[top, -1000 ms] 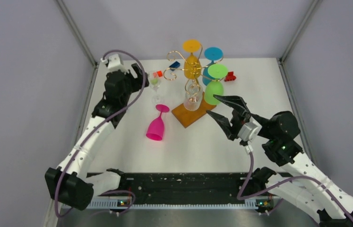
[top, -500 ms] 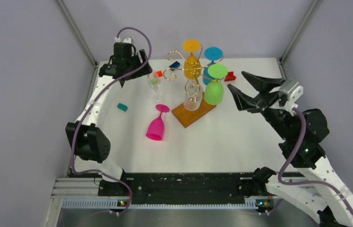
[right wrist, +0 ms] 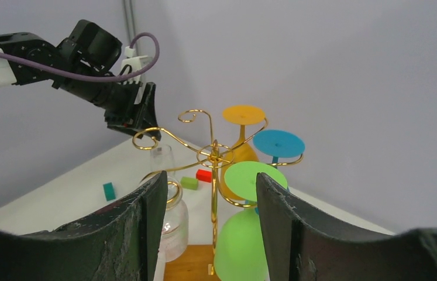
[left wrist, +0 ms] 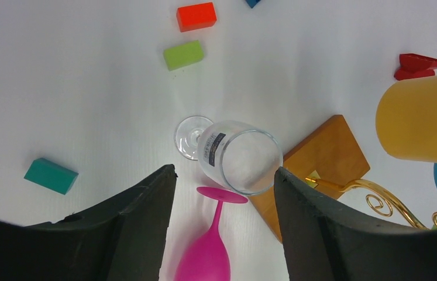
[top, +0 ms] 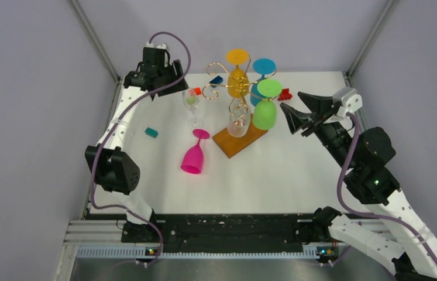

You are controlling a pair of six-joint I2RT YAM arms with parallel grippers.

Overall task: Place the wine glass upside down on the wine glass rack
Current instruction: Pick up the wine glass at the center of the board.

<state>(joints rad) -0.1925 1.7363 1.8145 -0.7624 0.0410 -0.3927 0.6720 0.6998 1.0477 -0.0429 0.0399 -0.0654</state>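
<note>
- L gripper (left wrist: pixel 224 168): jaws wide apart, nothing held. It hangs high, tips slanting down at the table.
- Clear wine glass (left wrist: pixel 239 157): upright, ahead of L gripper's tips and below them. Its rim shows between the two fingers but sits lower than the tips; no contact seen.
- Mouth and side both show in the wrist cam, so the gripper looks tilted for a slanting approach (my read).
- Pink glass (left wrist: pixel 207 257): on its side, palm-ward of the L tips, foot near the clear glass's foot.
- Either could be the task glass. L gripper is centred on the clear one, so prob. that's the pick.
- Wine glass rack (top: pixel 245 140): just past the finger at the right of the L wrist view. Its wooden base is close beside the clear glass.
- R gripper (right wrist: pixel 210 175): jaws apart, empty. Rack is dead ahead and apart from the tips; prob. waiting on the hang-up side.
- Yellow glass (top: pixel 238 82), blue glass (top: pixel 262 65), green glass (top: pixel 264 114) and a 2nd clear one (top: pixel 238 124) hang bowl-down. Each stem sits in a wire curl, and the flat foot on top carries the weight.
- Two curls facing L gripper look free.
- Next (judgement): lower, close on bowl or stem, lift, flip, slide stem into a free curl.
- Risks: smooth glass may slip or tip, pink glass is close by, and thin wire could snag.
</note>
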